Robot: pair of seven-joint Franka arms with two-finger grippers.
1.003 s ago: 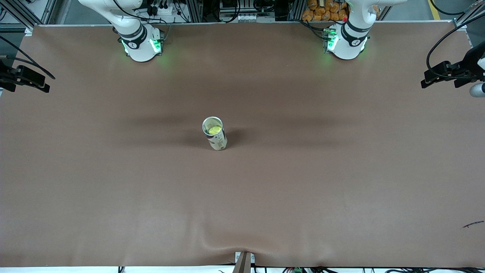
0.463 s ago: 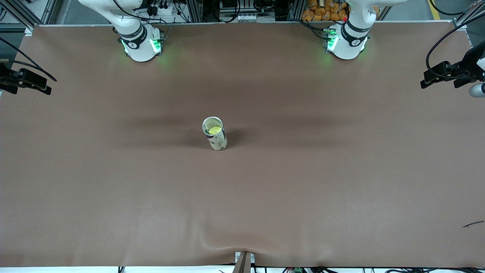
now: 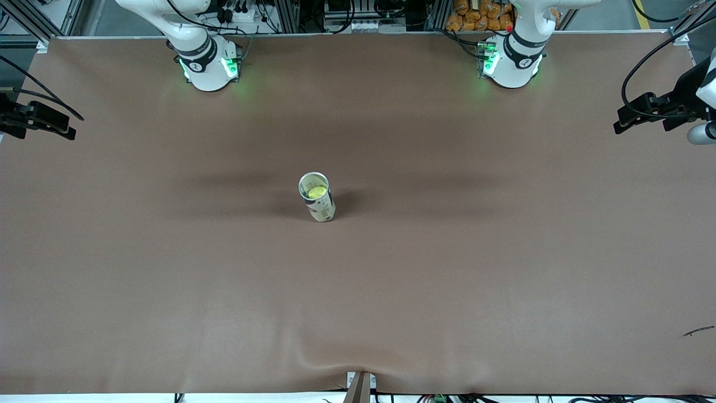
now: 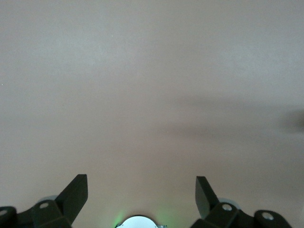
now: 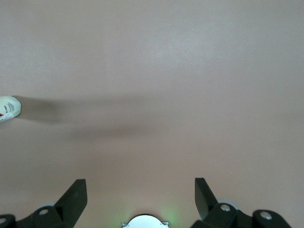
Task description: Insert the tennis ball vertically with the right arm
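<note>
One upright can (image 3: 317,197) holding one tennis ball (image 3: 316,192), left tool (image 4: 141,195) and right tool (image 5: 140,194) both spread apart over bare table (image 3: 447,268).

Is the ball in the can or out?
In. The can stands upright mid-table, and the yellow ball shows through its open top. Both grippers are away from it, open and empty.

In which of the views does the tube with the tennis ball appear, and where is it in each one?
Front view: tube upright at mid-table, tennis ball inside.
Left wrist view: not in it.
Right wrist view: only the tube's end shows at the picture's edge.
Shared landmark: the brown table, under the open right gripper.
</note>
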